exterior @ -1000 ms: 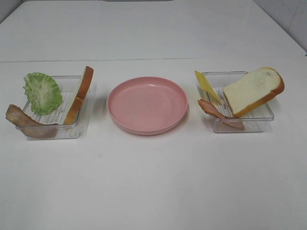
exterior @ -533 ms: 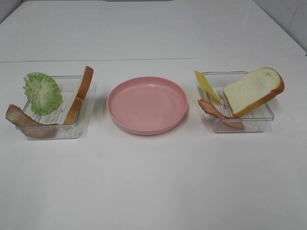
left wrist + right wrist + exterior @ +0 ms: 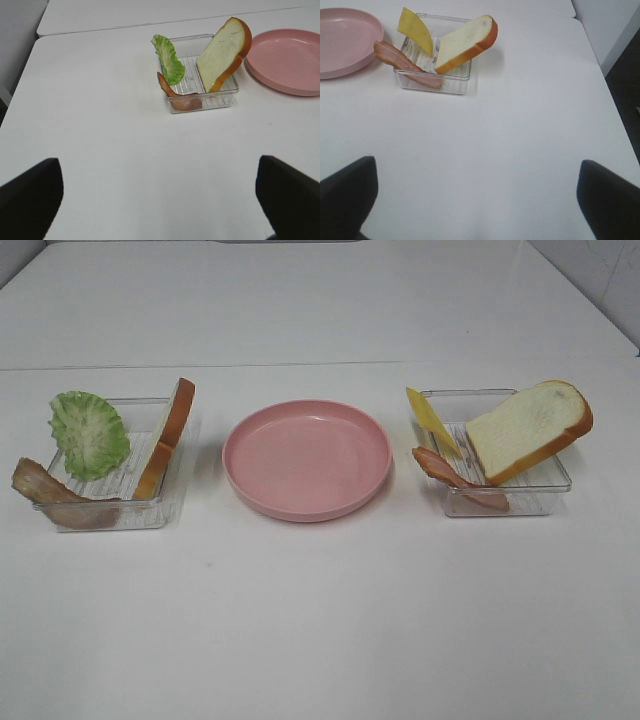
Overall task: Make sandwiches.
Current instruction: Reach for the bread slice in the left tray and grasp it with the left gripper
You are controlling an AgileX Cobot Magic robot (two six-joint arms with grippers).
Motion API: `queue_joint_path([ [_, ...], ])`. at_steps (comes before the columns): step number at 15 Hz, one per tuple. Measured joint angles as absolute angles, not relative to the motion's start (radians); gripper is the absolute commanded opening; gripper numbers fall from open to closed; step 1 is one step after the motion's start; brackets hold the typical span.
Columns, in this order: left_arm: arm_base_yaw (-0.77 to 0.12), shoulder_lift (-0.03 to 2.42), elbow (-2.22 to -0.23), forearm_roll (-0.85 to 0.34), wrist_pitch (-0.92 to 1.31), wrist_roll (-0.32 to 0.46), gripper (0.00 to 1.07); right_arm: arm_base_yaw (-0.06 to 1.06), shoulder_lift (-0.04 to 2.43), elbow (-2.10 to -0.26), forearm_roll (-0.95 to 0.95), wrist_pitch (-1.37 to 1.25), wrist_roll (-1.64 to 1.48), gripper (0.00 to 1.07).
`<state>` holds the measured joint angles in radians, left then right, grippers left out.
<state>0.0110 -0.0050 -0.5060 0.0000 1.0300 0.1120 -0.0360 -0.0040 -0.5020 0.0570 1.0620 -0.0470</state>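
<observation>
**Claws.** The left claw (image 3: pixel 157 165) is spread wide and holds nothing. The right claw (image 3: pixel 476 164) is likewise spread wide and holds nothing. Both hang above bare surface (image 3: pixel 320 640), well short of any ingredient, and neither shows in the high view.

**Task items.** No sandwich is assembled, and no layer is on the pink plate (image 3: pixel 307 458).
- Ahead of the left claw is the left clear tray (image 3: pixel 220 100). In it the left bread slice (image 3: pixel 222 52) stands on edge against the tray wall nearest the plate.
- The lettuce leaf (image 3: pixel 167 59) is propped on the opposite wall. The left bacon strip (image 3: pixel 172 92) hangs over the corner nearest the claw.
- Ahead of the right claw is the right clear tray (image 3: pixel 455 85). The right bread slice (image 3: pixel 466 42) leans tilted across its rim.
- The cheese slice (image 3: pixel 415 29) stands tilted beside that bread. The right bacon strip (image 3: pixel 402 59) overhangs the rim toward the plate.

**Hazards, as judged.**
1. Either bread slice is leaning, so a claw pressing one face could topple it rather than grip it.
2. The trays look light, and a sideways nudge could slide one across the surface.
3. The overhanging bacon strips could snag on a claw and be dragged out.
4. The cheese is thin, so a pinch may slip off it.
5. Both arms deliver to the one plate, so simultaneous reaches risk collision.
</observation>
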Motion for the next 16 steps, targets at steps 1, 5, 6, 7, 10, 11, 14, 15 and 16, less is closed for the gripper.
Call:
queue_joint_path([
  [1, 0.011, -0.005, -0.506, 0.000, 1.029, 0.112, 0.98, -0.036, -0.004, -0.502, 0.057, 1.062, -0.047, 0.99],
  [5, 0.011, 0.113, -0.561, -0.028, 0.859, 0.112, 0.98, -0.036, -0.004, -0.502, 0.057, 1.062, -0.047, 0.99],
  [6, 0.011, 0.260, -0.568, -0.059, 0.749, 0.112, 0.98, -0.036, -0.004, -0.502, 0.057, 1.062, -0.047, 0.99],
  [7, 0.011, 0.307, -0.568, -0.078, 0.717, 0.112, 0.98, -0.036, -0.004, -0.502, 0.057, 1.062, -0.047, 0.99],
  [10, 0.011, 0.581, -0.622, -0.195, 0.624, 0.138, 0.98, -0.036, -0.004, -0.502, 0.057, 1.062, -0.047, 0.99],
  [11, 0.011, 0.683, -0.671, -0.214, 0.624, 0.169, 0.98, -0.036, -0.004, -0.502, 0.057, 1.062, -0.047, 0.99],
  [14, 0.011, 0.907, -0.815, -0.236, 0.649, 0.228, 0.98, -0.036, -0.004, -0.502, 0.057, 1.062, -0.047, 0.99],
  [15, 0.011, 1.001, -0.880, -0.243, 0.679, 0.242, 0.98, -0.036, -0.004, -0.502, 0.057, 1.062, -0.047, 0.99],
  [16, 0.011, 1.086, -0.937, -0.250, 0.708, 0.256, 0.98, -0.036, -0.004, -0.502, 0.057, 1.062, -0.047, 0.99],
])
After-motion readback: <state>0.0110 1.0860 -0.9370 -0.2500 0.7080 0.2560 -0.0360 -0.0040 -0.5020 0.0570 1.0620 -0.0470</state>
